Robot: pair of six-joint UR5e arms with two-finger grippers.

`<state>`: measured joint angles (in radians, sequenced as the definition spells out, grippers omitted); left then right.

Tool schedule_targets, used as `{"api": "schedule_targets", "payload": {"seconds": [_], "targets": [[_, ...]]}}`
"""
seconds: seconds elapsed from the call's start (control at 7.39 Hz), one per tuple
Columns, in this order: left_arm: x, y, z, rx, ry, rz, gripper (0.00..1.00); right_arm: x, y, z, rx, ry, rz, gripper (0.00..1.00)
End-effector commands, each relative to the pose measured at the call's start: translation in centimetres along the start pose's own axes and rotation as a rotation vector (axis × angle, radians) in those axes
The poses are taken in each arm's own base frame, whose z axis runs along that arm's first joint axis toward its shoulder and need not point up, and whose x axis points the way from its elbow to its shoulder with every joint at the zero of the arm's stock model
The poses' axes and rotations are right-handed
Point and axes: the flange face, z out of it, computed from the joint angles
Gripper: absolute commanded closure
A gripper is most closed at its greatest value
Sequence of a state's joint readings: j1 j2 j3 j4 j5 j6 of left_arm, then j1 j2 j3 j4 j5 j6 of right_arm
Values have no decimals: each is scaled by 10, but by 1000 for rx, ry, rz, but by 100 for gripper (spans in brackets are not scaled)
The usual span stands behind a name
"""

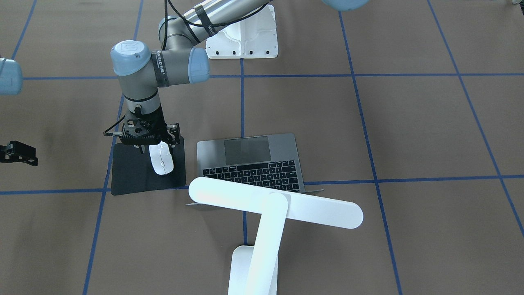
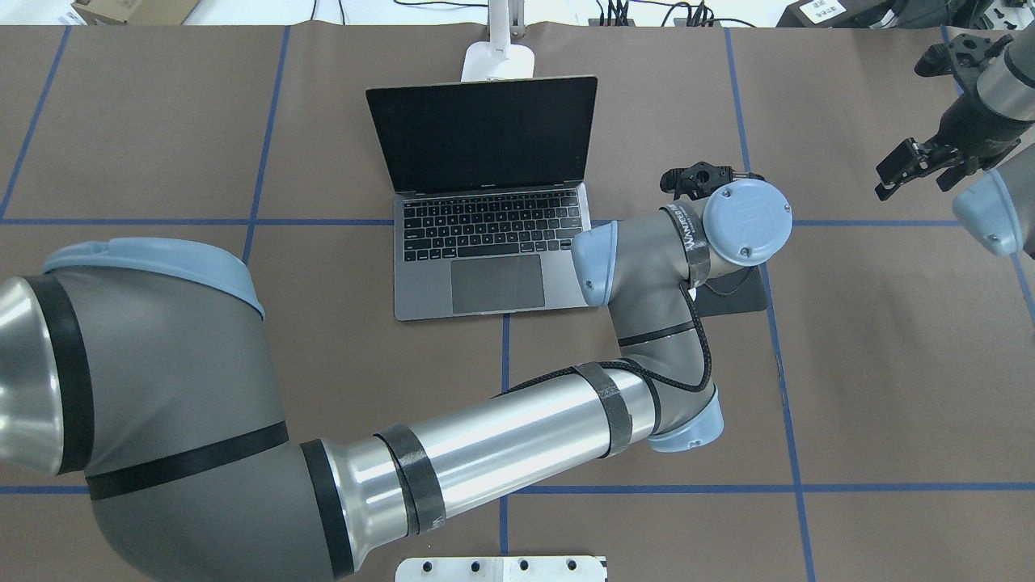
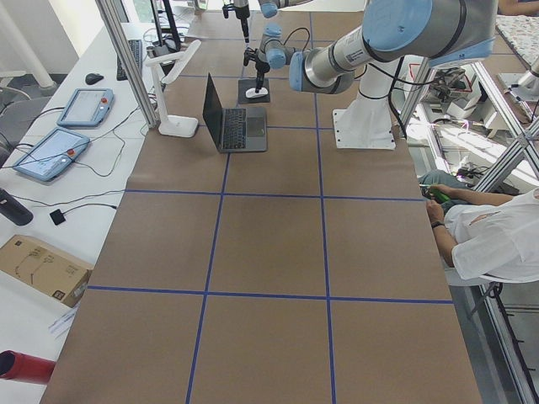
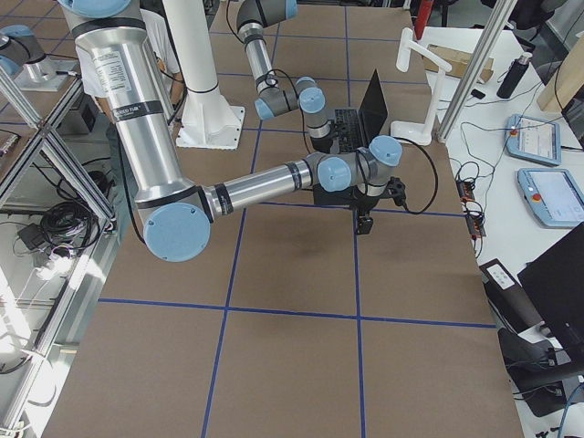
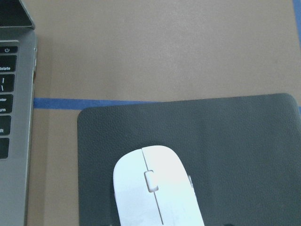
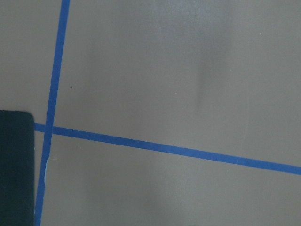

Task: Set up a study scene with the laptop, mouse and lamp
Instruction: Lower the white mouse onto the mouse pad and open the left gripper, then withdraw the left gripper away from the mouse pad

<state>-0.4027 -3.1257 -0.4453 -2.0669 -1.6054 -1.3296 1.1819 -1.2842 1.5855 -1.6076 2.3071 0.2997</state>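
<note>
Laptop (image 2: 485, 242) crowds mat's (image 1: 131, 176) left — right side open; lamp (image 1: 319, 211) behind screen.

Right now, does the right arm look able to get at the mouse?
Probably not cleanly. The left pincer straddles the rear of the mouse on the black mat, its wrist directly above. The right pincer hangs off to the side, so only the mouse's front end looks free.

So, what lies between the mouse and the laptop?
In the left wrist view: the black mat under the mouse, then bare table up to the laptop.
</note>
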Motion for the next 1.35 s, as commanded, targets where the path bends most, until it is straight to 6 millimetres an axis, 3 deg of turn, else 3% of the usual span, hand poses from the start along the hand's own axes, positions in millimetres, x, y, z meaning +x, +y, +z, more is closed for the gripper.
{"api": "schedule_targets", "payload": {"seconds": [0.0, 0.14, 0.27, 0.41, 0.54, 0.81, 1.08, 1.22], "targets": [[-15, -42, -41, -84, -8, -15, 16, -2, -4, -2, 4, 1, -4, 1], [-46, -52, -70, -138, -45, 7, 16, -4, -10, -2, 3, 1, -3, 1], [-98, -54, -82, -164, -27, 25, 16, -2, -10, 0, 0, 2, -2, 1], [-157, -74, -84, -197, -44, 25, 16, -1, -11, 1, -3, 3, 0, 1], [-218, -92, -101, -220, -60, 82, 16, -3, -12, 0, 0, 2, 0, 1], [-394, -78, -129, -199, -49, 206, 16, -6, -14, -3, 5, 0, -2, 1], [-533, -96, -163, -228, -44, 302, 15, -8, -13, -6, 13, 1, -12, 1], [-612, -106, -187, -238, -38, 321, 12, -8, -13, -8, 18, 0, -17, 1]]}}
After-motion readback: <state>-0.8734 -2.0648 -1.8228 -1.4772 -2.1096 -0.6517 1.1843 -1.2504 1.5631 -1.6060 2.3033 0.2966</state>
